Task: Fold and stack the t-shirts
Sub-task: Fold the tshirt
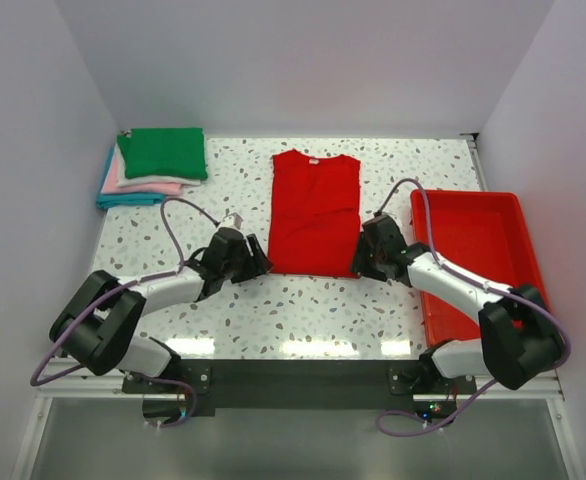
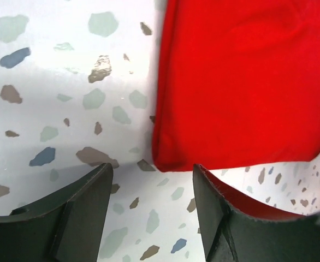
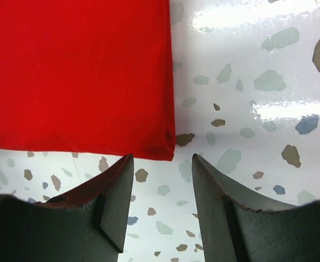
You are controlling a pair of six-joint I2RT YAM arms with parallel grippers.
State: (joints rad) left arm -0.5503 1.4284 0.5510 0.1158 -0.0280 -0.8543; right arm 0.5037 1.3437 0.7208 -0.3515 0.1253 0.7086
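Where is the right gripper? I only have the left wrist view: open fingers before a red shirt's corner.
Observer: The right gripper is open at the red t-shirt's other near corner, gripping nothing.
Operator: Any shirts folded already?
Observer: Yes, a folded stack lies far left, green on top.
Operator: Anything on the right?
Observer: A red tray, partly under the right arm.
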